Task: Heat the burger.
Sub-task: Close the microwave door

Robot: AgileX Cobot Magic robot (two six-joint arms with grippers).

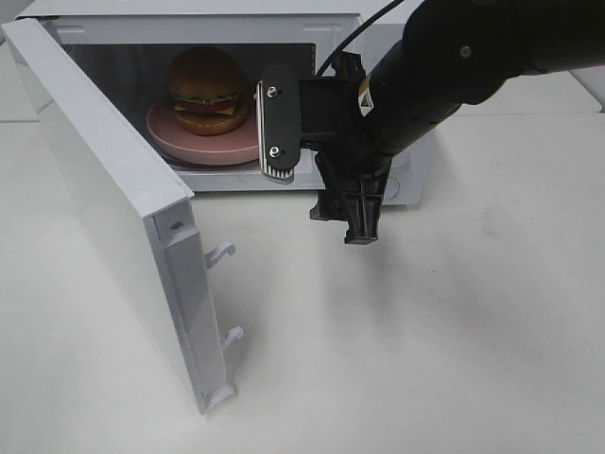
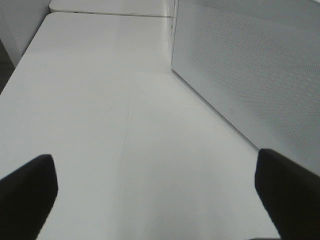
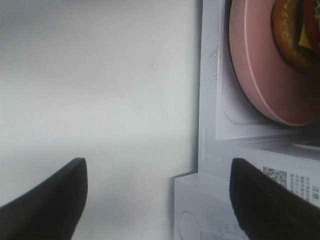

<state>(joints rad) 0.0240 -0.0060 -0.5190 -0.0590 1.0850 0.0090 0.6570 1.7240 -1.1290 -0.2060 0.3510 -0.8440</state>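
The burger (image 1: 205, 90) sits on a pink plate (image 1: 203, 142) inside the white microwave (image 1: 402, 184), whose door (image 1: 113, 218) is swung wide open to the left. My right gripper (image 1: 317, 175) hovers just in front of the oven opening, turned on its side, open and empty. In the right wrist view the burger (image 3: 295, 30) and plate (image 3: 260, 65) lie past the microwave's front edge (image 3: 210, 150), beyond my open right gripper (image 3: 157, 200). My left gripper (image 2: 157, 200) is open over bare table, beside the door's meshed outer face (image 2: 250, 75). It is outside the high view.
The open door stands out over the left part of the white table (image 1: 425, 340). Two latch hooks (image 1: 222, 253) stick out from the door's free edge. The right arm (image 1: 473, 57) crosses above the microwave's control side.
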